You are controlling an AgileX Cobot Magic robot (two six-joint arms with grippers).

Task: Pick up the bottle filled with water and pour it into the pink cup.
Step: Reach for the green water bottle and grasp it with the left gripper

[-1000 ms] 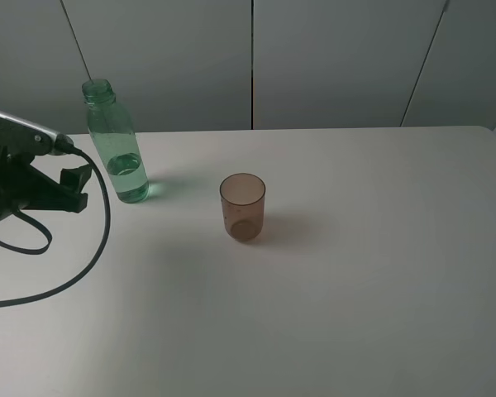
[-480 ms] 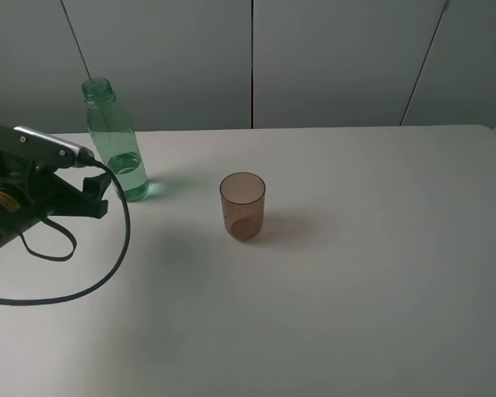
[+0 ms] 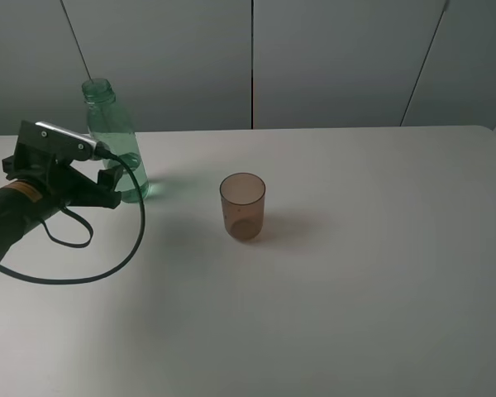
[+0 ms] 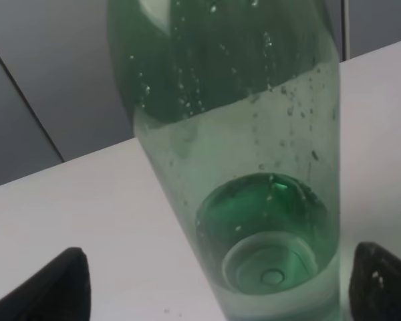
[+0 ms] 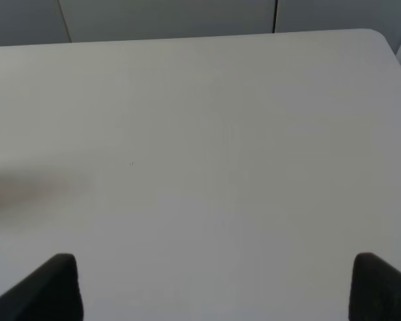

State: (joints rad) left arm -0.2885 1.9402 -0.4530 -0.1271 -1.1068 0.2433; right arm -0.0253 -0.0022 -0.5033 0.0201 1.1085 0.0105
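The left end effector (image 3: 112, 187), spread wide, has slid in from the left edge of the worktop (image 3: 355, 273) over the last second and now is just short of the bottle (image 3: 116, 141), jaws open towards the green wall without visibly touching; I judge the reach still under way, the closing squeeze to follow it. The bottle stands upright near the rear-left edge, so a lift should come inward; the pink cup (image 3: 242, 207) stands apart to its right, bare surface all round. The right end effector (image 5: 217, 291), also spread, hangs over bare worktop.
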